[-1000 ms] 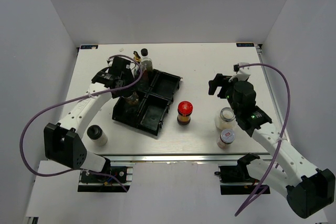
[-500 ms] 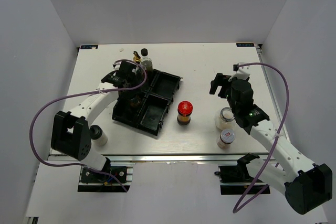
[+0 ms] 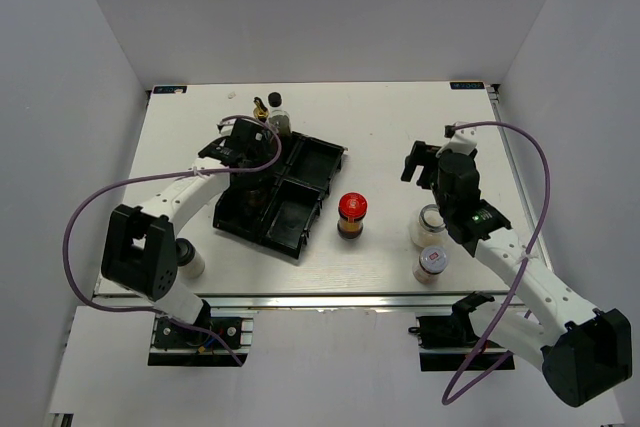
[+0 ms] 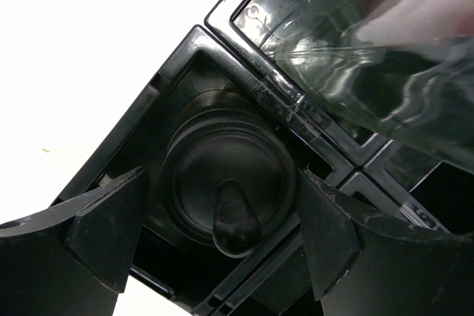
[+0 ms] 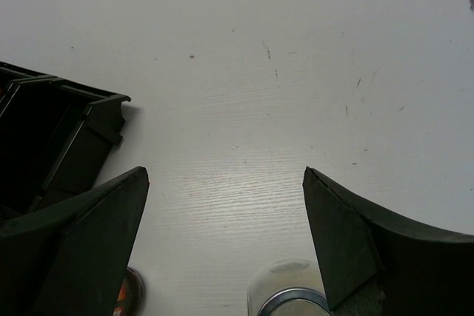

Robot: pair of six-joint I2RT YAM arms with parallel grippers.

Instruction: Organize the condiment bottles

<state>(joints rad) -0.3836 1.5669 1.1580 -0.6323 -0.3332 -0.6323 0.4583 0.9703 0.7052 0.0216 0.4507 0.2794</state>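
You will find no brand or wording to read here: the nearer silver-lidded jar (image 3: 432, 260) has small red and blue marks on its lid, too small to make out, and no other label can be read. Your left gripper (image 4: 222, 229) is spread wide and grips nothing; the black cap of the dark bottle (image 4: 226, 196) sits between its fingers with a gap on each side, down in a compartment on the left side of the black tray (image 3: 318, 162). The tall clear bottle (image 4: 385, 57) fills the upper right of that wrist view, and from above its gold cap shows just behind the tray, beside a clear black-capped bottle (image 3: 277, 115). Your right gripper (image 3: 425, 155) is also fully open and empty, hanging over bare table. The other silver-lidded jar (image 3: 432, 219) stands just below it, and the red-lidded jar (image 3: 352, 209) stands just right of the tray. A white bottle (image 3: 185, 255) stands by the left arm's base. The table (image 3: 400, 117) is white with faint wood grain, fine scratches and specks; plain pale walls close it in on three sides.
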